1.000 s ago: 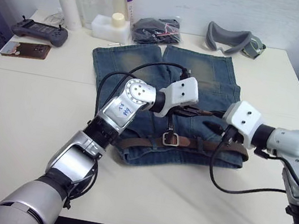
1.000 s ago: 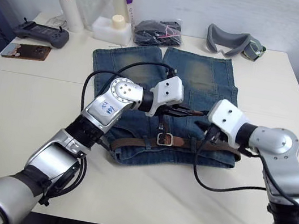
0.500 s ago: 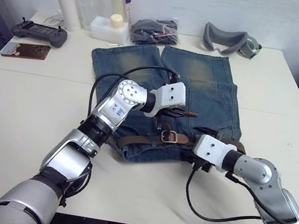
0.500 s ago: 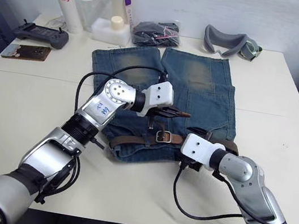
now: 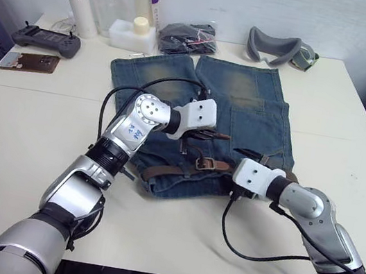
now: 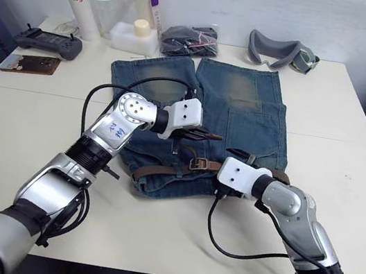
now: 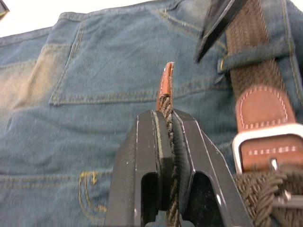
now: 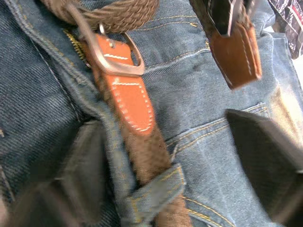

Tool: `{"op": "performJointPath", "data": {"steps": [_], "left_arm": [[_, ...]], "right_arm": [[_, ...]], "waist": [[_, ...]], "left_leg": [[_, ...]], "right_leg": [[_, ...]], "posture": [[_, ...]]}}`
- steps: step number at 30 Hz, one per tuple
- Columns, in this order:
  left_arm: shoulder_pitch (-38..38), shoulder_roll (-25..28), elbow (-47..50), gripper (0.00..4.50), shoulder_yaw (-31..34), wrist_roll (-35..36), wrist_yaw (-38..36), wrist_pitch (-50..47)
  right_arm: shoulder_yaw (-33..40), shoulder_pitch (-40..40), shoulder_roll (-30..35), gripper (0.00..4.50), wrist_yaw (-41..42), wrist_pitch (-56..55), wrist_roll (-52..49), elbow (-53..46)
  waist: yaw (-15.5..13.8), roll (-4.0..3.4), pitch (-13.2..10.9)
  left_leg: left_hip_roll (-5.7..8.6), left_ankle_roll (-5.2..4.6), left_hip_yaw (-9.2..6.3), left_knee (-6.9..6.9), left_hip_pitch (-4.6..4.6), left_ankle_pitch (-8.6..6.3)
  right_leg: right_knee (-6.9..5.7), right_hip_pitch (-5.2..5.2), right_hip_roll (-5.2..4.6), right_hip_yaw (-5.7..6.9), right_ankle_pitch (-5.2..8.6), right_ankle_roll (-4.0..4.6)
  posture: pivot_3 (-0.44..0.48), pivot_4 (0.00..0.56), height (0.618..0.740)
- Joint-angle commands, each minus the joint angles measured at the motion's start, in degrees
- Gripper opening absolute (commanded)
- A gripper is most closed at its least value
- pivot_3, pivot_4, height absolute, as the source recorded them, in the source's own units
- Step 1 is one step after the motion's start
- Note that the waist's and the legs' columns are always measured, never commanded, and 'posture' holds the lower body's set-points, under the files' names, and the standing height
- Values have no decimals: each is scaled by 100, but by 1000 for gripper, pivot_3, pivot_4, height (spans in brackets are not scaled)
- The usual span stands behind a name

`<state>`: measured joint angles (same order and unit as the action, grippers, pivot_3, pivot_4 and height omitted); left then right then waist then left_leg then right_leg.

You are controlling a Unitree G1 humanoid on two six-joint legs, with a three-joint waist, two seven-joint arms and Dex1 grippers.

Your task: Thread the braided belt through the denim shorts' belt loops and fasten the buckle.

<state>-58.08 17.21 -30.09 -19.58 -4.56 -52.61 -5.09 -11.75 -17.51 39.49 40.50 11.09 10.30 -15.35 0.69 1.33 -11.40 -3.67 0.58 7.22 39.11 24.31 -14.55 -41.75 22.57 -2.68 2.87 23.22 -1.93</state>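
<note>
1. Left hand (image 7: 163, 142) is clamped on the braided belt (image 7: 166, 101) tip, raised over the denim shorts (image 5: 257, 114).
2. Right hand (image 8: 180, 156) is spread wide, straddling a belt loop (image 8: 154, 191) beside the buckle (image 8: 111, 52).
3. Shorts' waistband lies near the desk (image 5: 20, 145) front edge; bare desk surrounds them.

Denim shorts (image 5: 243, 112): blue, laid flat on the table, the two legs pointing away from the robot, each with a faded yellowish-tan patch; waistband nearest the robot. Braided belt (image 5: 163, 171): dark-brown woven strap lying along the waistband, passing under a belt loop (image 8: 154, 191). Buckle (image 7: 265, 144): silver-grey rectangular frame at mid-waist, mounted on a tan stitched leather tab, with strap running through it. Belt tip (image 7: 164, 85): tan leather end raised off the denim above the buckle, the woven strap behind it pinched between two black fingers.
</note>
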Motion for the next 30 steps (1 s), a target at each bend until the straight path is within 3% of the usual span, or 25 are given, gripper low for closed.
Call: {"op": "performJointPath", "data": {"steps": [1, 5, 12, 18, 24, 30], "left_arm": [[-42, 195, 133, 0, 145, 82, -268, 334], [-56, 440, -59, 0, 162, 54, -576, 700], [-214, 917, -860, 0, -83, -253, -1242, 1470], [-365, 801, -1121, 0, -36, -249, -1346, 1759], [-404, 621, -1094, 0, 8, -250, -1204, 1795], [-807, 724, -1684, 0, 44, -647, -508, 1797]], "right_arm": [[-1, -15, -117, 1896, -32, -111, -10, -78], [62, 11, -202, 61, -144, -123, 12, -40], [407, -224, -556, 20, -424, 426, -141, -249], [341, -289, -538, 20, -418, 480, -90, -273], [252, -324, -545, 20, -368, 505, -82, -308], [236, -231, -486, 20, -337, 556, -33, -253]], "waist": [[6, 0, 0], [16, 0, 0], [79, 0, 0], [79, 1, 0], [85, 1, 0], [83, 6, -3]], "left_leg": [[0, 0, 0, 0, 0, 0], [0, 0, 1, 0, 0, 0], [-1, 1, 2, 1, 1, 0], [0, 0, 0, 4, 20, 0], [0, 0, -1, 6, 20, 0], [0, 0, -1, 8, 23, 0]], "right_leg": [[0, 0, 0, 0, 0, 0], [-1, 0, 0, 0, 0, 1], [-4, 3, 0, 0, 1, 2], [-4, 16, -2, 2, 1, 3], [-7, 17, -2, 3, 2, 3], [-10, 21, -2, 3, 1, 3]], "posture": [[0, 150, 681], [0, 150, 681], [0, 150, 681], [0, 150, 681], [0, 150, 681], [0, 150, 681]]}}
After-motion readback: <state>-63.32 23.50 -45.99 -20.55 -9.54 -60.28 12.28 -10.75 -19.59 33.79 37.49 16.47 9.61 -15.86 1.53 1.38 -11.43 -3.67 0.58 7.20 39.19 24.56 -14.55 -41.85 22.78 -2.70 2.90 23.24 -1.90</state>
